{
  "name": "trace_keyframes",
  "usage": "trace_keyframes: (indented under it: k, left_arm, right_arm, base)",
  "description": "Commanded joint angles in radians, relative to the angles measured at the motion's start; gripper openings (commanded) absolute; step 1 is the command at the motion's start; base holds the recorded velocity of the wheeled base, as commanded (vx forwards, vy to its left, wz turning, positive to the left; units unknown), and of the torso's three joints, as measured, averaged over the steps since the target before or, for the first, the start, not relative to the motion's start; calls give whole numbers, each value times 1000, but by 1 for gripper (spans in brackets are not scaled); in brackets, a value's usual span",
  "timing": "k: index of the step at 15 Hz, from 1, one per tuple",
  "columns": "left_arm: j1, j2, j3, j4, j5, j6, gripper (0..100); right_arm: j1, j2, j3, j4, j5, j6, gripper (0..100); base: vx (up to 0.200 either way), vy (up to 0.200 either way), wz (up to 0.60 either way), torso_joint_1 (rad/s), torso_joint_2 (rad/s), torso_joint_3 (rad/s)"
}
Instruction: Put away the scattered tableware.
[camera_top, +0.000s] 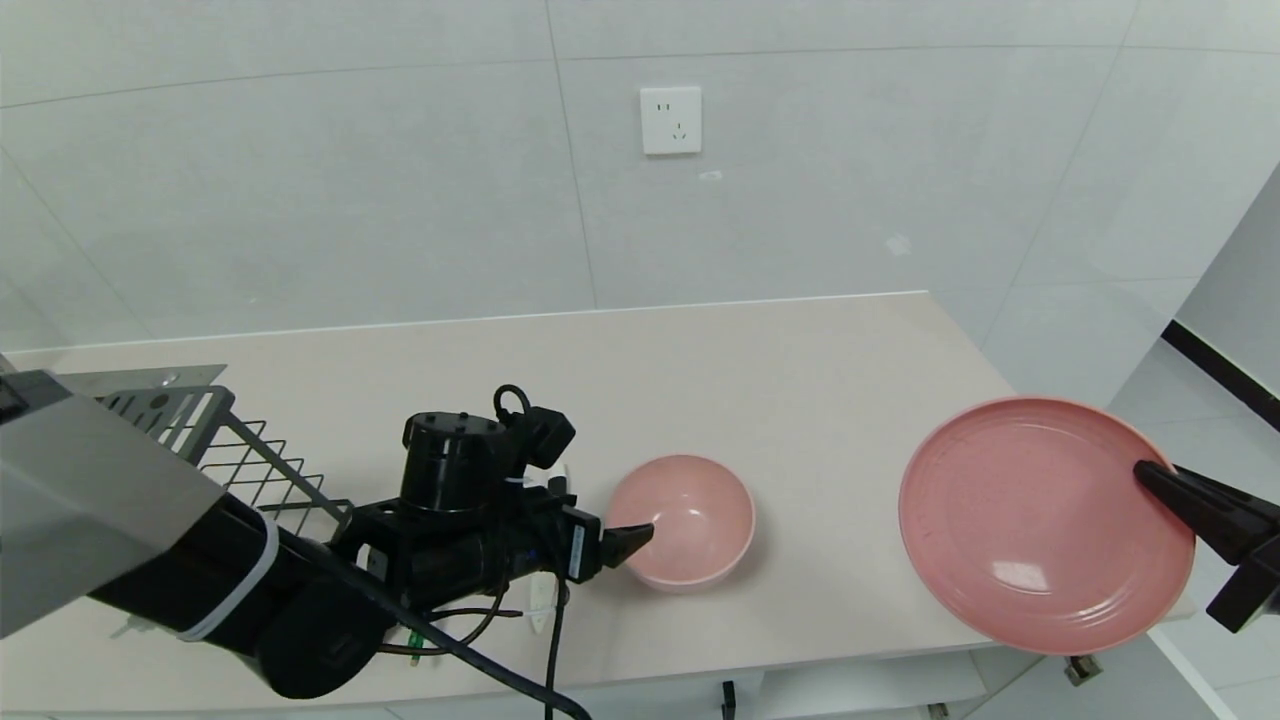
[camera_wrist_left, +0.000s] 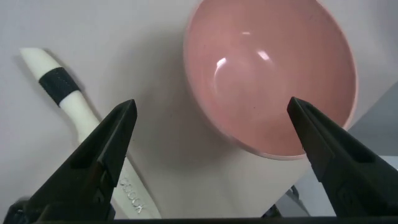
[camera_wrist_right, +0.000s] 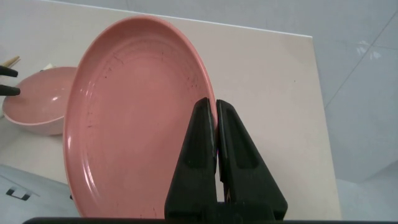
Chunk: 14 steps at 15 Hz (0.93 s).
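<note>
As the right gripper (camera_top: 1148, 472) clamps the round pink plastic plate (camera_top: 1020, 520) by rim alone, it may slip; left gripper (camera_wrist_left: 211, 102) spread

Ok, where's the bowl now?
The bowl sits on the table, head view centre, right at the left gripper; the plate in the right gripper is on its right.

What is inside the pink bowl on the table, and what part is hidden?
Nothing shows inside the pink bowl: bare surface with light glints. One finger of the left tool covers a small patch near the rim.
</note>
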Motion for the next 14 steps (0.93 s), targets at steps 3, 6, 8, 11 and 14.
trace_keyframes:
  k: [3,6,8,11,14]
  left_arm:
    - [-23,52,-16,-4,0,-3,100]
    - [-25,116,-32,-73,3,-40,100]
    - [-30,147,-32,-124,23,-63,100]
    - [-36,161,-33,-132,32,-63,100]
    - [-48,167,-52,-135,32,-65,100]
  right_arm:
    - [0,7,0,-1,1,0,0]
    - [0,6,0,-1,1,0,0]
    - [0,7,0,-1,1,0,0]
    - [0,7,0,0,1,0,0]
    - [0,3,0,0,1,0,0]
  base:
    - [0,0,0,0,0,0]
    - [0,0,0,0,0,0]
    - [0,0,0,0,0,0]
    - [0,0,0,0,0,0]
    - [0,0,0,0,0,0]
